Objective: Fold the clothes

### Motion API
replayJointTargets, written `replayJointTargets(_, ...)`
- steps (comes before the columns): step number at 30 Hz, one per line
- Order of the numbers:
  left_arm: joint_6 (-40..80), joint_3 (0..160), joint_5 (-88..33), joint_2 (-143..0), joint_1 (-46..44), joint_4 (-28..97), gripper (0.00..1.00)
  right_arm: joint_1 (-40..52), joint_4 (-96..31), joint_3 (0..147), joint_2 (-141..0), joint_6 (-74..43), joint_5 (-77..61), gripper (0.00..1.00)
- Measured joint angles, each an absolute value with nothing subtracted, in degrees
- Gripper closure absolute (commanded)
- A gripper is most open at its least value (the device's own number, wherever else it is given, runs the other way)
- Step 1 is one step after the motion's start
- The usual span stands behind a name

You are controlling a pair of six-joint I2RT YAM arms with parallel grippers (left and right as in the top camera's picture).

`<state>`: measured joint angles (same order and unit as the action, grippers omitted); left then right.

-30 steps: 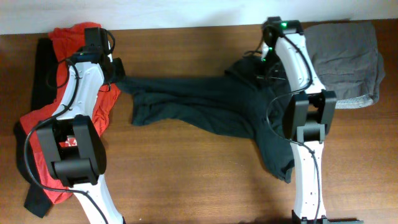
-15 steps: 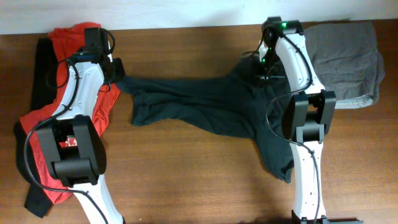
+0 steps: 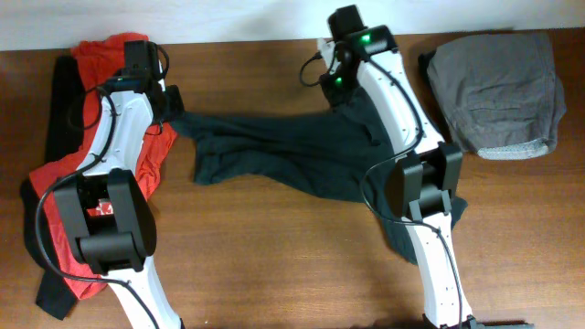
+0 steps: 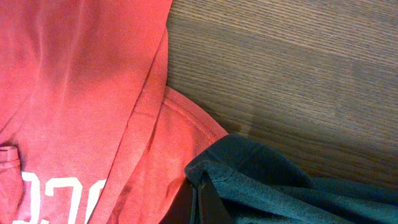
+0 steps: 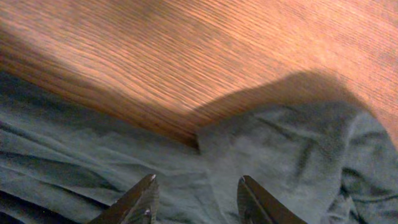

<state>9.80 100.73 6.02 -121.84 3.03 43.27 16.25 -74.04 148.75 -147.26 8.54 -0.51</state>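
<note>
The dark-green T-shirt (image 3: 292,151) lies stretched across the middle of the table, crumpled, its lettering hidden. My left gripper (image 3: 167,111) is shut on its left edge (image 4: 249,174), beside the red T-shirt (image 3: 87,68). The red T-shirt with white print (image 4: 81,93) lies under my left arm. My right gripper (image 3: 331,87) is open and empty, just above the shirt's upper right part (image 5: 280,149) near bare wood.
A grey garment with a ribbed hem (image 3: 498,87) lies at the back right. A black garment (image 3: 62,110) lies under the red one at the left edge. The wooden table (image 3: 274,265) runs to a white wall at the back.
My right gripper has let go of the shirt's right edge and swung left along the back. The shirt's right part has dropped flat. My left gripper has not moved.
</note>
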Motion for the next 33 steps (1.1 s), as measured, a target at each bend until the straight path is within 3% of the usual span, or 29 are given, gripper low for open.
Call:
replayJointTargets(7,9.80,100.73,6.02,-121.84,3.03,43.33,0.99,16.21,-72.66,148.68,-149.23,9.26,3.38,0.44)
replayJointTargets(18,9.80,100.73,6.02,-121.84,3.03,43.33,0.99,16.12,-68.84,147.30,-153.73,9.28,3.90,0.44)
replayJointTargets(29,9.80,100.73,6.02,-121.84,3.03,43.33,0.99,16.12,-65.91,146.85,-155.50,6.96,7.97,0.71)
replayJointTargets(33,9.80,100.73,6.02,-121.84,3.03,43.33,0.99,15.88,-66.00,146.82,-155.57,6.15,10.00,0.87)
